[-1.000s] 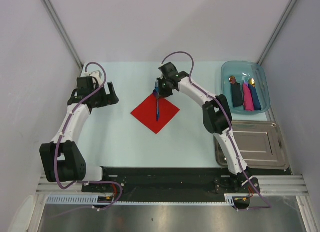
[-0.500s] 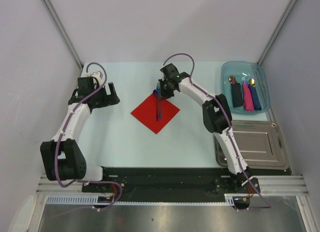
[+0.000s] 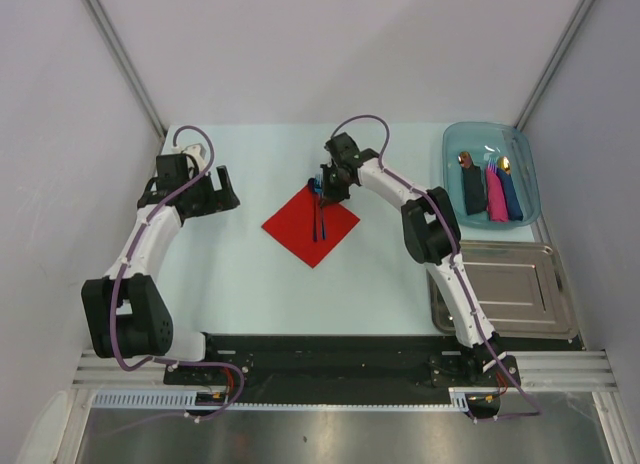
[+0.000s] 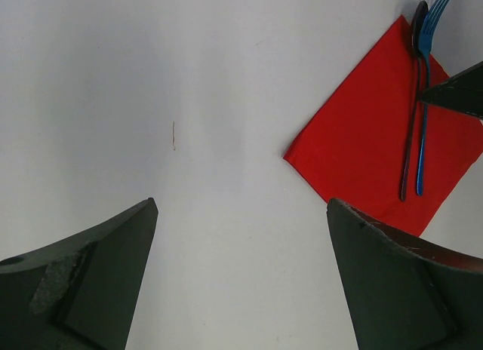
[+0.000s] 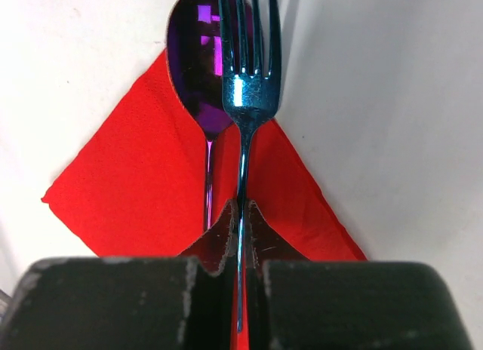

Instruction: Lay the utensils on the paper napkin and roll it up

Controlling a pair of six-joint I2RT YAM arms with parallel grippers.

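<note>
The R gripper is seen clenched on the thin handle of the blue fork, fingers pressed together w/ the handle pinched between them, directly over the red napkin. The fork's tines are pointed past the napkin's far corner. Whether the fork rests on the napkin can't be told. Just beside it, the purple spoon is laid on the napkin, parallel to the fork, handle on the red paper and bowl jutting over the same corner; in the R wrist view the fork head partly overlaps the bowl.

The L gripper is held wide open w/ nothing between the fingers, above bare table well left of the napkin.

Well right of the napkin, a blue tray w/ finished rolls is seen; a metal tray is set nearer the arm bases.
</note>
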